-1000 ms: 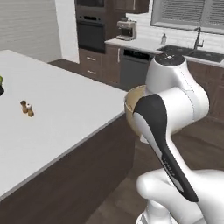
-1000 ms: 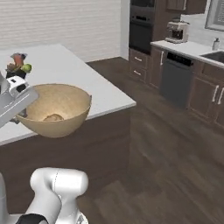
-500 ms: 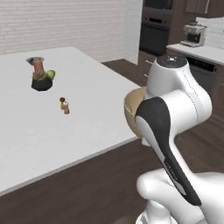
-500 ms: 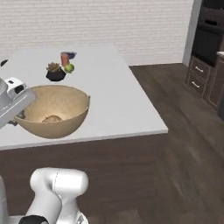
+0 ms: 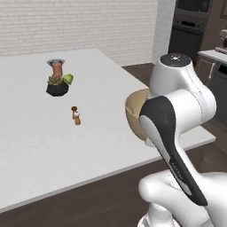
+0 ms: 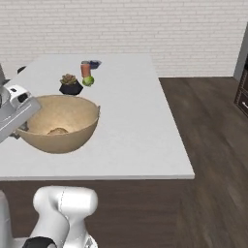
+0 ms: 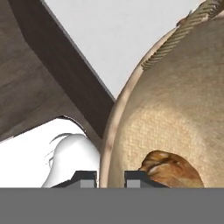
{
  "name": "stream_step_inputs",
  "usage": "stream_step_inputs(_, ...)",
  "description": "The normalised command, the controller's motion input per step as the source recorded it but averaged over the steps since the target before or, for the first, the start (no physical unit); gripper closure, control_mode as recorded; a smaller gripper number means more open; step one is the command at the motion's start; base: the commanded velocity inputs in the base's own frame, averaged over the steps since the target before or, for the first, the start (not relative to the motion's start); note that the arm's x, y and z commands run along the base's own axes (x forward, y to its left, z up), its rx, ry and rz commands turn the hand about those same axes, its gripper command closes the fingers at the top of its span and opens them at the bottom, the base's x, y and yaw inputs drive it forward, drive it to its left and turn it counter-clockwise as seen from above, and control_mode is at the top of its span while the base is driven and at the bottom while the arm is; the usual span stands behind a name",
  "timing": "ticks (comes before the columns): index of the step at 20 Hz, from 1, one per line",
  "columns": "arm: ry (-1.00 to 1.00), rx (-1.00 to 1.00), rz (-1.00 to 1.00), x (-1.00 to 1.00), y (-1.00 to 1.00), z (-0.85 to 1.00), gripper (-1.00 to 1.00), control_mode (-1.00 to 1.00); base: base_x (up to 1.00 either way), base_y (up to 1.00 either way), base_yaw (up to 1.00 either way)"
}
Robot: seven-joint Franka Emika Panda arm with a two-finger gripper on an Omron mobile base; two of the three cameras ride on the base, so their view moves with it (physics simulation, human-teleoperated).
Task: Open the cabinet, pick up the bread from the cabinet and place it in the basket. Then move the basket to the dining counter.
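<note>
The dining counter (image 6: pixel 135 121) spreads as a broad white slab across the middle of the right base view and the left half of the left base view (image 5: pixel 40 133), with a dark potted plant (image 6: pixel 70 86), a green fruit and an orange cup toward its far end. The basket (image 6: pixel 60 123) is held at centre left of the right base view, over the near part of the slab; whether its underside touches the surface cannot be told. In the left base view its rim (image 5: pixel 133 108) peeks out from behind the arm. The bread (image 7: pixel 171 169) lies in the bottom of the basket, at lower right of the hand view. The claw (image 7: pixel 110 178) pinches the basket's rim, one fingertip inside the wall and one outside, at the bottom centre of that view. The grip is on one edge only, so the bowl could tilt or slip from the fingers as it is lowered; letting go too near the counter's near edge could leave it overhanging, and a tilt could roll the bread out.
</note>
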Motion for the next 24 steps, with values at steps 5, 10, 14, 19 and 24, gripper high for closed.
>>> stream_step_inputs(5, 0.0, 0.07, 0.35, 0.7, 0.26, -0.57, 1.0, -1.0, 0.0, 0.0, 0.0)
stream_step_inputs(10, 0.01, 0.0, 0.38, 0.89, 0.43, -0.92, 1.0, -1.0, 0.0, 0.0, 0.0)
stream_step_inputs(14, 0.04, 0.0, 0.33, 0.98, 0.57, -0.94, 1.0, -1.0, 0.0, 0.0, 0.0)
stream_step_inputs(19, 0.02, 0.0, 0.27, 0.6, 0.46, -0.82, 1.0, -1.0, 0.0, 0.0, 0.0)
stream_step_inputs(24, 0.03, 0.0, 0.13, 0.24, 0.37, -0.7, 1.0, -1.0, 0.0, 0.0, 0.0)
